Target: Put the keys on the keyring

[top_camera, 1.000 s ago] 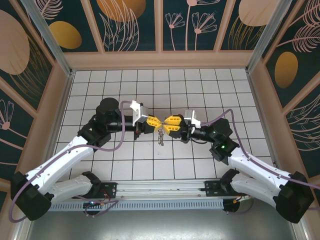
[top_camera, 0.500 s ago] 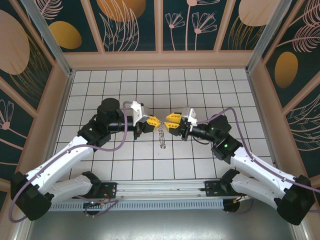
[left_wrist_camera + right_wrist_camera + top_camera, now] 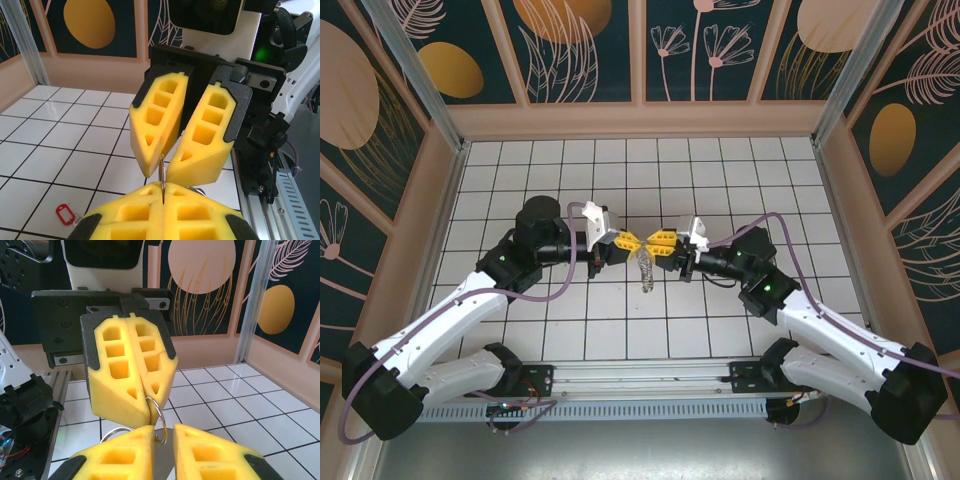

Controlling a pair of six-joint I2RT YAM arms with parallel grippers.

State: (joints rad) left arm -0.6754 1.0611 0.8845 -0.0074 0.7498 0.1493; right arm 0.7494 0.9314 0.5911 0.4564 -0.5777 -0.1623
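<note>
**Figure: keyring held in the air between the two tools.**

**Grip.** My left gripper [image 3: 623,240] is pressed shut on the keyring [image 3: 162,172], with the thin wire pinched at the very tips. The right gripper [image 3: 666,240] faces it nose to nose. Its jaws stand a little apart and straddle the same wire just ahead of the left tips. The right wrist view shows a gap beside the wire, so I read that side as not yet gripping.

**Progress.**
- **Done:** the ring is off the tiled floor [image 3: 50,150] and held between the tools.
- **Left (the real work, as I judge it):** the red-tagged key [image 3: 65,214] lies flat on the tiles below the left gripper, off to the left of its fingers. It is well apart from the ring and neither tool holds it. It has yet to be picked up, brought to the loop and threaded on.

**Orientation.**
- **Keyring:** it stands upright on edge, in line with the seam of the left fingers. The wire I can see runs from one tool's tips towards the other's, so I take its long axis to lie along the line joining the grippers. The plain keys [image 3: 644,272] hang straight down beneath the gap.
- **Red-tagged key:** the tag's long axis slants across the tiles. The blade is too small for me to tell which way it points.
</note>
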